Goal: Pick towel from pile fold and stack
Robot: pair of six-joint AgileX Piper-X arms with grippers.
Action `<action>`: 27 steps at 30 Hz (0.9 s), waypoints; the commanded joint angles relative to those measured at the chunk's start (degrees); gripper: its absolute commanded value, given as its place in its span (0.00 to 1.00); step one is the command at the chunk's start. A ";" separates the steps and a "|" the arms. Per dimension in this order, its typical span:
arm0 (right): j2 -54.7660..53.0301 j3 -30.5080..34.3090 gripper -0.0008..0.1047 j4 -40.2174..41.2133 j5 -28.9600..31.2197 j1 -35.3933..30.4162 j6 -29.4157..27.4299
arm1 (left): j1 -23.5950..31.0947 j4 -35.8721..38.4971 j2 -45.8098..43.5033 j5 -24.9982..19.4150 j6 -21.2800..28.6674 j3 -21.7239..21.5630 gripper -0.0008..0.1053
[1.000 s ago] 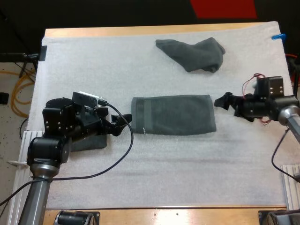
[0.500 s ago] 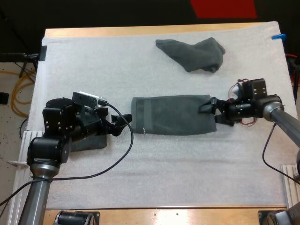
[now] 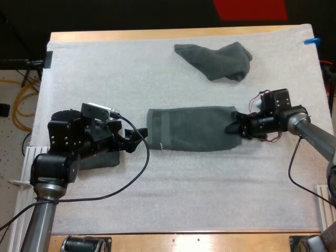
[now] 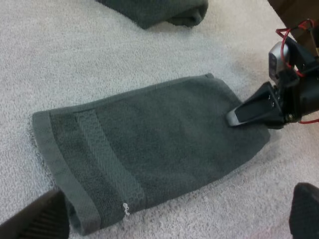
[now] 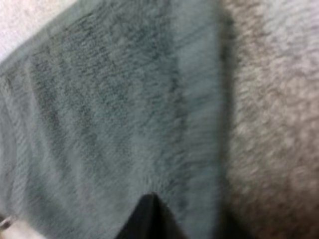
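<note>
A flat, folded dark grey-green towel [image 3: 191,128] lies in the middle of the white mat. My right gripper [image 3: 233,127] is at its right edge, fingers closed together on the cloth; seen from the left wrist, its upper finger [image 4: 249,110] rests on top of the towel [image 4: 149,149]. In the right wrist view the dark fingertips [image 5: 149,211] meet in one point over the towel's hem [image 5: 199,99]. My left gripper [image 3: 137,140] hovers open just off the towel's left edge, its fingers [image 4: 45,219] wide apart. A crumpled towel [image 3: 218,60] sits farther back.
Another folded dark towel [image 3: 100,160] lies under my left arm near the mat's left side. The mat [image 3: 184,194] in front of the flat towel is bare. The crumpled towel's edge [image 4: 159,10] lies beyond the flat towel in the left wrist view.
My right gripper moved left from beside the towel onto its right edge and closed there. The left arm and both other towels stayed still.
</note>
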 commanded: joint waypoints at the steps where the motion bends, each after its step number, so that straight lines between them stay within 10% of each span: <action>1: -1.09 0.21 0.02 1.35 2.19 0.32 -1.71 | -0.25 -0.07 -0.23 0.46 0.26 -0.29 0.82; 15: -21.26 0.21 0.02 20.11 60.26 0.32 -25.67 | -0.25 -0.07 -0.23 0.46 0.26 -0.29 0.82; 19: -24.82 0.21 0.02 20.35 58.78 0.37 -26.01 | -0.25 -0.07 -0.23 0.46 0.26 -0.29 0.82; 27: -24.58 0.21 0.02 17.92 35.73 5.08 -11.10 | -0.25 -0.07 -0.23 0.46 0.26 -0.29 0.82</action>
